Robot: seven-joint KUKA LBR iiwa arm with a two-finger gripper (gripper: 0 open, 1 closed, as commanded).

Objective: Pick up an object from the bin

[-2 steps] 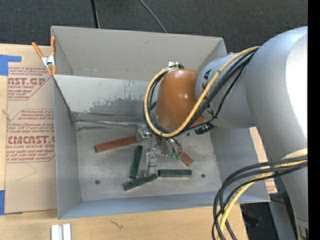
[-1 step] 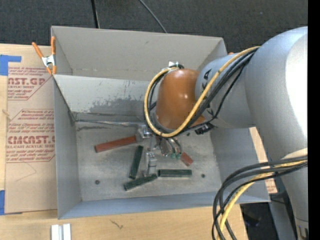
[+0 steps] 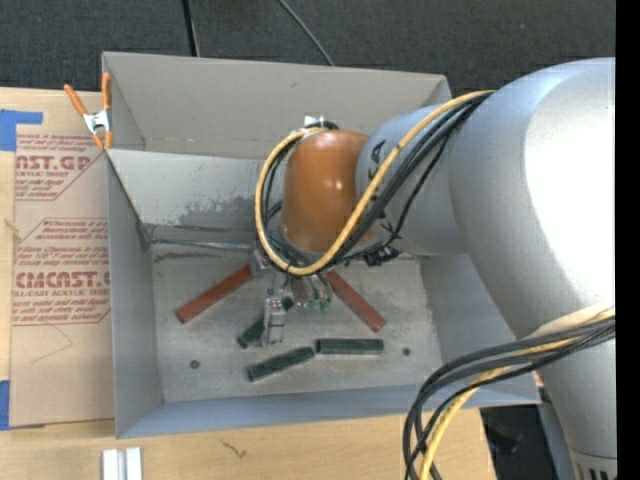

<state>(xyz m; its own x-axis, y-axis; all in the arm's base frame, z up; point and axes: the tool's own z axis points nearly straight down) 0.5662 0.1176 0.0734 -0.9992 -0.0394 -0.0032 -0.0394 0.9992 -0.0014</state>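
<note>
Grey bin [image 3: 130, 298] with a dusty, speckled floor, sitting on a wooden table with dark floor behind it. Only a handful of things are in there, all of them thin bars.

The one that matters is the short green bar [image 3: 250, 337]. It's dark green and lies tilted roughly mid-floor, a bit left of centre. The gripper [image 3: 273, 320] is down low in the bin, right at that bar's right end. Honestly can't tell how wide the gripper is set or whether it's got anything, since the wrist blocks most of it. Also can't tell if it's actually touching the bar or just beside it.

Going outward from there:
- near green bar [image 3: 281, 363]: a longer dark green one, just nearer than the gripper, lying at a slight angle close to the bin's near wall.
- right green bar [image 3: 350, 346]: same sort of thing, lying flat just to the right of the near one. Their ends are close together but apart.
- left red stick [image 3: 213, 296]: reddish-brown, slanting from the left side of the floor up toward the gripper.
- right red stick [image 3: 358, 303]: also reddish-brown, slanting the other way on the right, with its far end tucked under the wrist.

Above all that is the orange cover [image 3: 320, 188] on the wrist, with yellow and black cables [image 3: 265, 198] looped round it. The fat silver arm [image 3: 540, 208] comes in from the right.
</note>
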